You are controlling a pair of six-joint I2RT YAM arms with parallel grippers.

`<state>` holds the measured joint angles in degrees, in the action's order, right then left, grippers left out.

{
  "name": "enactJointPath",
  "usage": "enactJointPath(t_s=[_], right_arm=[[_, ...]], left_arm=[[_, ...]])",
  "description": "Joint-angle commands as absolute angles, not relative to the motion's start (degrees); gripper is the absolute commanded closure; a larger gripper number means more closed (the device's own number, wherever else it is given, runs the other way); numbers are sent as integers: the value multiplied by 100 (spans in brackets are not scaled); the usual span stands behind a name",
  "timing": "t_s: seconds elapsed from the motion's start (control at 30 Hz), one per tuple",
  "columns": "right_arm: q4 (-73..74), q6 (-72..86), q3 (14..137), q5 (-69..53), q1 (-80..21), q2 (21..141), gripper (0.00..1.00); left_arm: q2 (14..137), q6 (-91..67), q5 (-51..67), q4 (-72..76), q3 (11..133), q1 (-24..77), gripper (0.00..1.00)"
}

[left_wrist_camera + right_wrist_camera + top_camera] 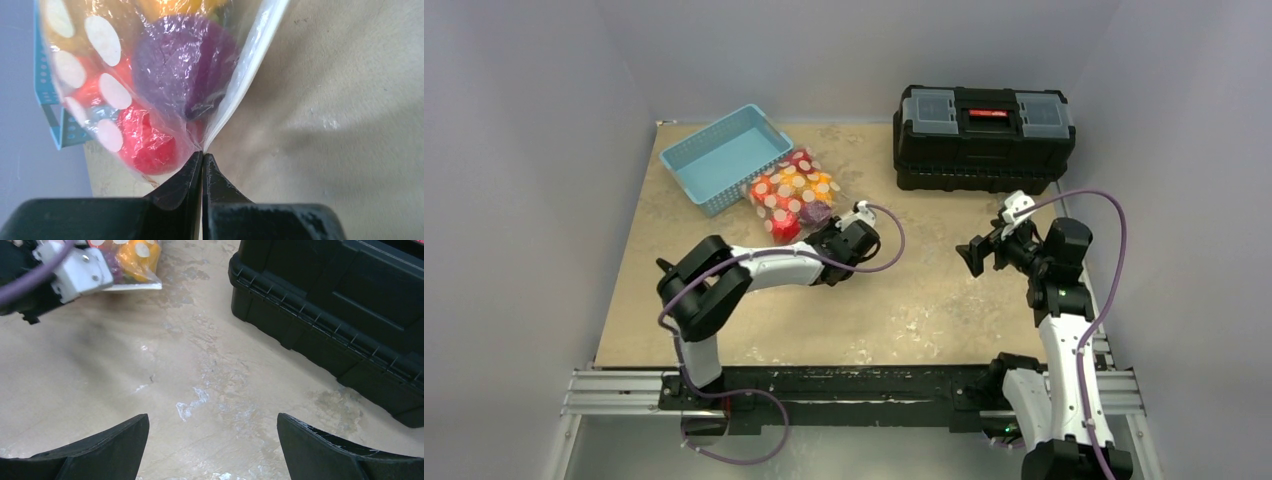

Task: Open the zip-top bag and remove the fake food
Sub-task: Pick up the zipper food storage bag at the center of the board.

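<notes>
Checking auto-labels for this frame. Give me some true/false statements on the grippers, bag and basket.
1. The left gripper is shut on the edge of the zip-top bag. True.
2. The fake food is inside the bag. True.
3. The right gripper holds a piece of fake food. False: it is open and holds nothing.
4. The bag lies in the blue basket. False: it lies on the table beside the basket.
5. The black toolbox stands open. False: it is closed.
</notes>
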<state>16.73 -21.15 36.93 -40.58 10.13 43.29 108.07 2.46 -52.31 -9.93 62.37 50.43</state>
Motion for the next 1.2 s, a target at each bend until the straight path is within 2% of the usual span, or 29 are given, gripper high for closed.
enactJointPath(t_s=[0.0, 0.23, 0.47, 0.67, 0.77, 0.93, 1.07, 1.17], right_arm=[[1641, -2214, 3732, -4003, 1034, 4167, 1], [1838, -2473, 3757, -4436, 1036, 4148, 1], [3541, -5241, 3841, -6738, 817, 4258, 1], [4531, -7270, 4211, -7183, 584, 4668, 1], [5038, -8133, 4655, -7381, 425, 5247, 1], [6675, -9973, 5352, -7714, -277, 6152, 1], [6762, -10031, 5615, -7703, -634, 6390, 2], [6017, -9474, 5511, -7569, -903, 6452, 7]], left_arm=[[9681, 472, -5096, -1136, 6171, 5305, 100], [8891, 519, -4459, -2037, 6510, 5826, 100], [8110, 209, -3221, -2997, 7054, 6262, 100], [7705, -352, -1542, -2898, 7005, 6275, 100], [7691, -646, -1189, -2892, 6961, 6289, 100], [7437, -1122, -627, -2598, 6650, 6353, 100], [7248, -1415, -344, -2455, 6492, 6394, 100], [7193, -1474, -293, -2412, 6451, 6398, 100]])
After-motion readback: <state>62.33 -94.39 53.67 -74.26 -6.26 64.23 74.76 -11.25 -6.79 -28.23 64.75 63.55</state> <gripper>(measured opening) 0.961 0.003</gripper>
